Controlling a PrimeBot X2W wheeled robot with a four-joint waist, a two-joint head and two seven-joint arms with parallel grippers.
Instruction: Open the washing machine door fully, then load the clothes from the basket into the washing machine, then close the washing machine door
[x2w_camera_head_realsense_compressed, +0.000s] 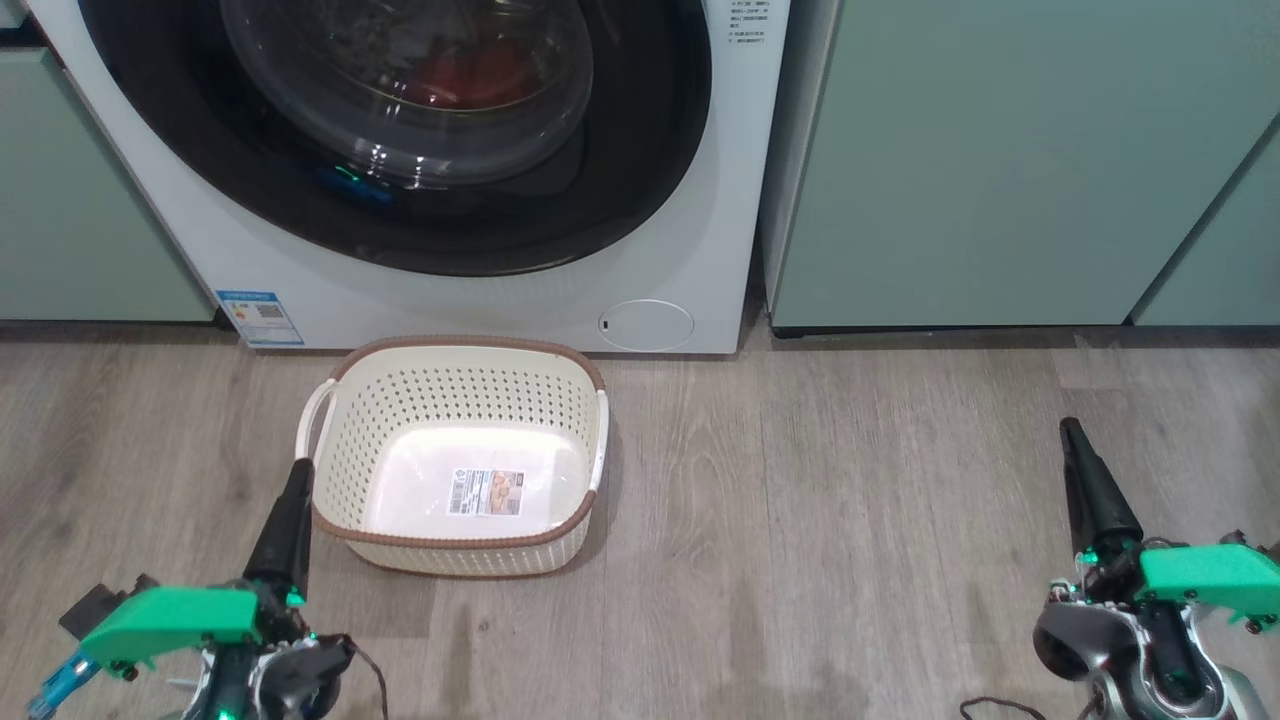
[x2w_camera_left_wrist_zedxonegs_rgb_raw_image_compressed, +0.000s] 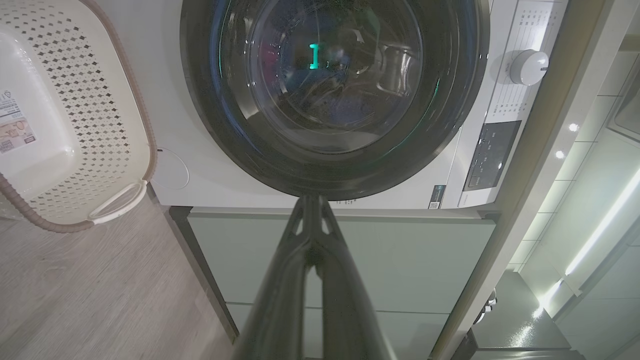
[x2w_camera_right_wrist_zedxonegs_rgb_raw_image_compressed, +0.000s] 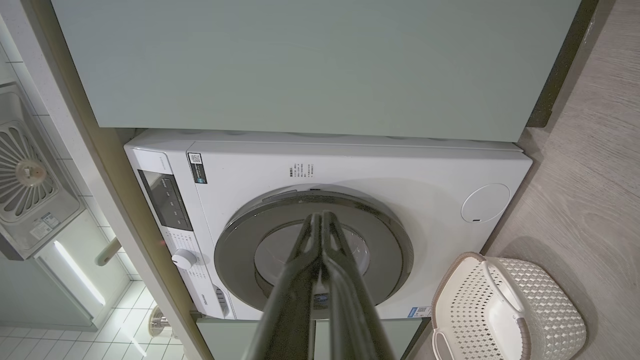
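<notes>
The washing machine (x2w_camera_head_realsense_compressed: 480, 300) (x2w_camera_left_wrist_zedxonegs_rgb_raw_image_compressed: 200, 165) (x2w_camera_right_wrist_zedxonegs_rgb_raw_image_compressed: 380, 165) stands between pale green cabinets, and its door (x2w_camera_head_realsense_compressed: 640, 180) (x2w_camera_left_wrist_zedxonegs_rgb_raw_image_compressed: 450, 100) (x2w_camera_right_wrist_zedxonegs_rgb_raw_image_compressed: 235, 250) lies flush against the front, closed. Red clothes (x2w_camera_head_realsense_compressed: 470, 75) show dimly through the glass bowl. On the floor in front sits the basket (x2w_camera_head_realsense_compressed: 455, 400) (x2w_camera_left_wrist_zedxonegs_rgb_raw_image_compressed: 95, 100) (x2w_camera_right_wrist_zedxonegs_rgb_raw_image_compressed: 545, 310), with just a label sticker on its bottom. My left gripper (x2w_camera_head_realsense_compressed: 300, 468) (x2w_camera_left_wrist_zedxonegs_rgb_raw_image_compressed: 311, 200) hovers shut by the basket's left handle, holding nothing. Far to the right, my right gripper (x2w_camera_head_realsense_compressed: 1070, 428) (x2w_camera_right_wrist_zedxonegs_rgb_raw_image_compressed: 320, 216) is shut too, over bare floor.
Pale green cabinet doors (x2w_camera_head_realsense_compressed: 1000, 160) (x2w_camera_head_realsense_compressed: 70, 200) flank the machine. A small round hatch (x2w_camera_head_realsense_compressed: 646, 325) and a blue-white sticker (x2w_camera_head_realsense_compressed: 258, 316) mark its lower front. Wood-look floor (x2w_camera_head_realsense_compressed: 850, 520) spreads between the basket and my right arm.
</notes>
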